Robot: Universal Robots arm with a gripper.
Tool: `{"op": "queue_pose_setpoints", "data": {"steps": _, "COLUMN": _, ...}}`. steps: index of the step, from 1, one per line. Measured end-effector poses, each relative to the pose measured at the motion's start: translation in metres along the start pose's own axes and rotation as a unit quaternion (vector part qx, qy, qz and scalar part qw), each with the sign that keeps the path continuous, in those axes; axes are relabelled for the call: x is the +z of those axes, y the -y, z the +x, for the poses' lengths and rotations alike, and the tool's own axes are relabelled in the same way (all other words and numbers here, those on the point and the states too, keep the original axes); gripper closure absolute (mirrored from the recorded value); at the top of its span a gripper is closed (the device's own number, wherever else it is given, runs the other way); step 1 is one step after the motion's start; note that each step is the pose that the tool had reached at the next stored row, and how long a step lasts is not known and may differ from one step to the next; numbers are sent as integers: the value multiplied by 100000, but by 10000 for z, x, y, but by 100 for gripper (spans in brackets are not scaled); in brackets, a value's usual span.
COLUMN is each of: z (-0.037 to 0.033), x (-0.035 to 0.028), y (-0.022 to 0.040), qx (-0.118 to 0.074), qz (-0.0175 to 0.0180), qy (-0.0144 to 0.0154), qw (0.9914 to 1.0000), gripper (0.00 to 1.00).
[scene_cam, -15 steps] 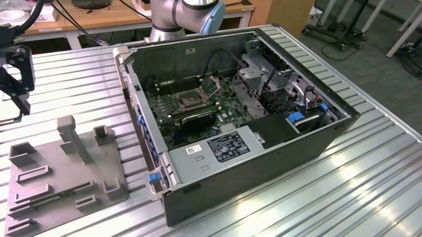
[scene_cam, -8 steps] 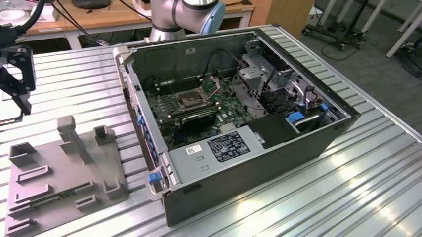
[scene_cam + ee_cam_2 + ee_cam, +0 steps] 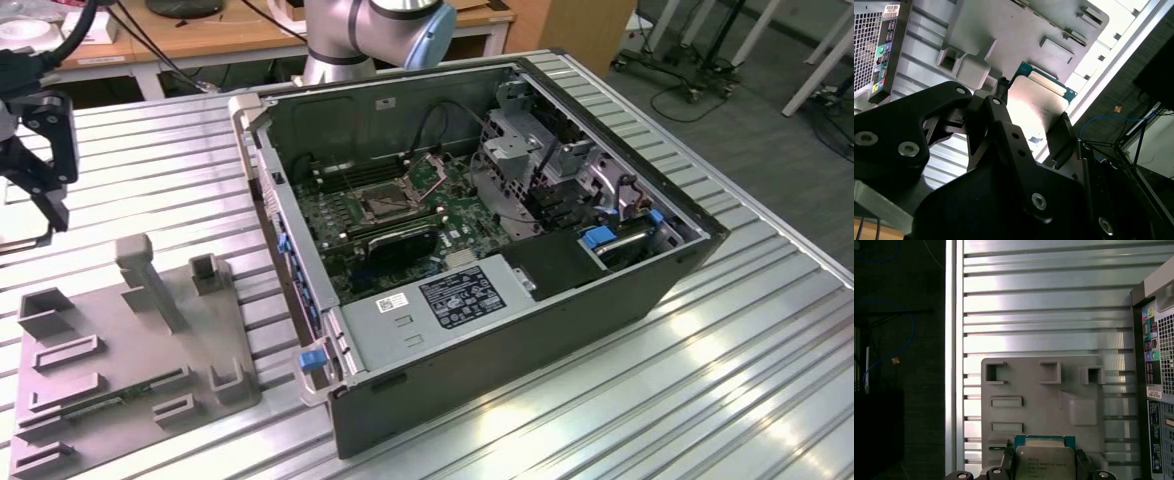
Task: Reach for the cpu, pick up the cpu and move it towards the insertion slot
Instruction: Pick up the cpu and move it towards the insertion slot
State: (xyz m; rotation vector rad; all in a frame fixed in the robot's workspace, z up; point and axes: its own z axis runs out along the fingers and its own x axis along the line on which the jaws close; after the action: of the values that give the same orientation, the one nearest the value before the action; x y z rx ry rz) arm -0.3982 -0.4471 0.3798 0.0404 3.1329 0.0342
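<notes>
The cpu (image 3: 1040,102), a flat square chip with a silvery top and green rim, sits between my gripper's (image 3: 1033,107) two black fingers, which are shut on its opposite edges. In the first wrist view the cpu (image 3: 1045,462) hangs above the near edge of the gray tray (image 3: 1054,400), clamped in the gripper (image 3: 1044,465). In the exterior view my gripper (image 3: 47,200) hovers at the far left, above the table behind the tray (image 3: 134,330). The insertion slot (image 3: 379,205), a metal-framed socket on the green board, lies inside the open computer case, well to the exterior view's right of the gripper.
The open black computer case (image 3: 534,330) takes up the middle of the slatted metal table (image 3: 747,380). A thin green memory stick (image 3: 107,400) lies in the tray's front. The tray has upright posts (image 3: 147,280). The arm's base (image 3: 360,40) stands behind the case.
</notes>
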Motion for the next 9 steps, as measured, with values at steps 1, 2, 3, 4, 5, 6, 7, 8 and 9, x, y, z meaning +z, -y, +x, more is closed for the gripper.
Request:
{"op": "queue_pose_setpoints", "data": {"steps": 1, "z": -2, "x": 0, "y": 0, "qx": 5, "qz": 1, "qy": -1, "qw": 100000, "gripper": 45}}
{"op": "queue_pose_setpoints", "data": {"steps": 2, "z": -3, "x": -1, "y": 0, "qx": 3, "qz": 6, "qy": -7, "qw": 100000, "gripper": 45}}
{"op": "queue_pose_setpoints", "data": {"steps": 3, "z": -6, "x": -1, "y": 0, "qx": 1, "qz": 9, "qy": -11, "qw": 100000, "gripper": 45}}
{"op": "queue_pose_setpoints", "data": {"steps": 4, "z": -7, "x": -1, "y": 0, "qx": -2, "qz": 5, "qy": -10, "qw": 100000, "gripper": 45}}
{"op": "queue_pose_setpoints", "data": {"steps": 5, "z": -7, "x": -1, "y": 0, "qx": -1, "qz": 8, "qy": -9, "qw": 100000, "gripper": 45}}
{"op": "queue_pose_setpoints", "data": {"steps": 6, "z": -9, "x": -1, "y": 0, "qx": -2, "qz": 6, "qy": -7, "qw": 100000, "gripper": 45}}
{"op": "queue_pose_setpoints", "data": {"steps": 7, "z": -10, "x": -1, "y": 0, "qx": -2, "qz": 5, "qy": -9, "qw": 100000, "gripper": 45}}
{"op": "queue_pose_setpoints", "data": {"steps": 8, "z": -10, "x": -1, "y": 0, "qx": -1, "qz": 6, "qy": -8, "qw": 100000, "gripper": 45}}
{"op": "queue_pose_setpoints", "data": {"steps": 9, "z": -10, "x": -1, "y": 0, "qx": 0, "qz": 5, "qy": -8, "qw": 100000, "gripper": 45}}
